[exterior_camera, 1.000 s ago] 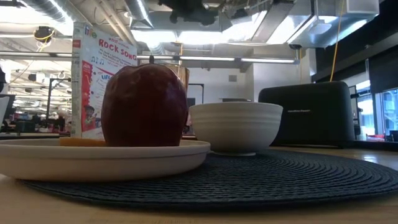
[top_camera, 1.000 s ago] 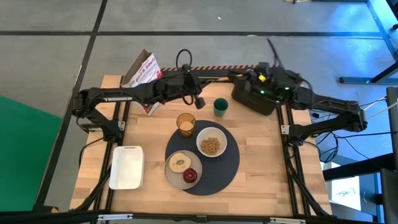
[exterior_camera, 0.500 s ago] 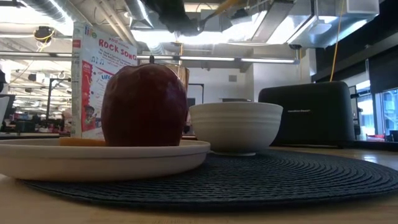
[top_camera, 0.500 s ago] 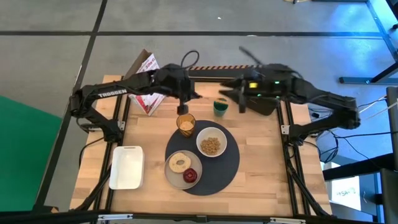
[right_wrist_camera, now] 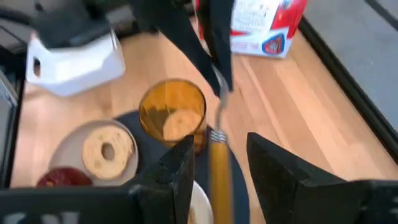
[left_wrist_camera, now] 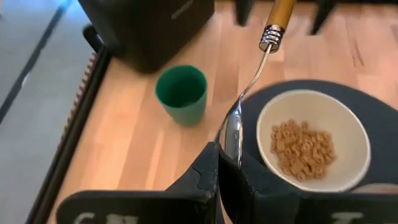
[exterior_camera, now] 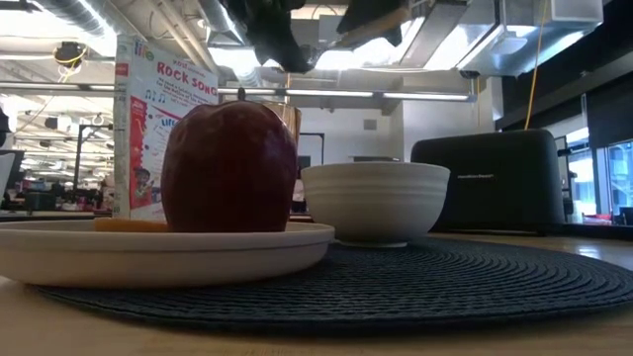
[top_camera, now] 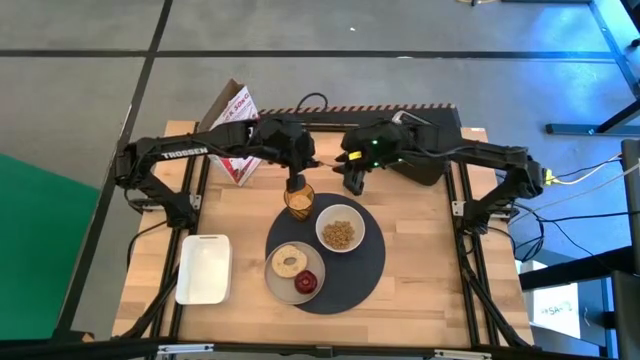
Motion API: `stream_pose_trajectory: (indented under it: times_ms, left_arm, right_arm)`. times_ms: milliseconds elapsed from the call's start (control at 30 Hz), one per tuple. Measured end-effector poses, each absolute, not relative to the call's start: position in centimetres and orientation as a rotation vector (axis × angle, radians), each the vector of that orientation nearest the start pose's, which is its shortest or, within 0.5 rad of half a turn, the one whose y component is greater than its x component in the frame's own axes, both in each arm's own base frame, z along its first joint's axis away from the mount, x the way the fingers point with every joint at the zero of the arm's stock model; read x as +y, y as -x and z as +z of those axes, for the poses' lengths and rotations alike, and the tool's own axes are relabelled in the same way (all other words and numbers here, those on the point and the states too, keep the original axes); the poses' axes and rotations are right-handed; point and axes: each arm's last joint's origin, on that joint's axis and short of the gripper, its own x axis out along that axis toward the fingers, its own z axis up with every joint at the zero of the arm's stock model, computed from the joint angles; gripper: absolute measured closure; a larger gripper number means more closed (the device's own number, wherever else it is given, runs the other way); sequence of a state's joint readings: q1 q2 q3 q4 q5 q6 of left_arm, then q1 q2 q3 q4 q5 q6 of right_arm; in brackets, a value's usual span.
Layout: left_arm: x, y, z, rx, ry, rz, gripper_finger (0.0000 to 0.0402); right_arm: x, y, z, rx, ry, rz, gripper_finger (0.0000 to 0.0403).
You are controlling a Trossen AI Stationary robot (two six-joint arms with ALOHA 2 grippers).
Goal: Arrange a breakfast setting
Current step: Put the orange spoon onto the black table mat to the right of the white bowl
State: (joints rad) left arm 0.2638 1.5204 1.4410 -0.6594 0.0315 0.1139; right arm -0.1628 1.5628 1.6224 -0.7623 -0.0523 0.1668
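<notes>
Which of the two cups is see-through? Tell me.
The amber tumbler at the edge of the mat: you can see through its wall. The green cup near the toaster is solid-coloured.

Amber tumbler (top_camera: 298,200); white bowl (top_camera: 340,228); dark grey mat (top_camera: 365,268); orange-handled spoon (left_wrist_camera: 255,68)

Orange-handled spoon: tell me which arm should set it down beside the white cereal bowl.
Right. The right gripper's open fingers straddle the handle of the orange-handled metal spoon, near the small white bowl. The left gripper pinches the spoon's metal bowl end and would only need to release.
</notes>
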Motion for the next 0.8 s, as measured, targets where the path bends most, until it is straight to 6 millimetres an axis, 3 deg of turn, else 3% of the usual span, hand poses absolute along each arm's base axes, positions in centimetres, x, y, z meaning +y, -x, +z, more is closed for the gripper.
stream_pose_trajectory:
  times_ms: [233, 400, 500, 667, 800]
  left_arm:
    - [7.7, -31.5, 33.9, 0.793, -0.003, 0.176, 0.0396]
    - [7.6, -31.5, 33.9, 0.795, -0.001, 0.177, 0.0394]
    - [7.4, -31.5, 33.9, 0.797, -0.004, 0.175, 0.0375]
    - [7.5, -31.2, 34.3, 0.784, -0.015, 0.251, 0.0329]
    - [7.5, -29.7, 36.1, 0.723, -0.036, 0.334, 0.0296]
  right_arm:
    - [-5.2, -33.2, 36.4, 0.817, -0.217, -0.133, 0.0271]
    - [-5.2, -33.0, 36.0, 0.862, -0.225, -0.149, 0.0342]
    - [-5.2, -33.0, 36.0, 0.86, -0.245, -0.148, 0.0388]
    - [-5.2, -32.9, 35.5, 0.849, -0.406, -0.222, 0.0393]
    - [-4.1, -31.6, 33.9, 0.811, -0.52, -0.291, 0.0391]
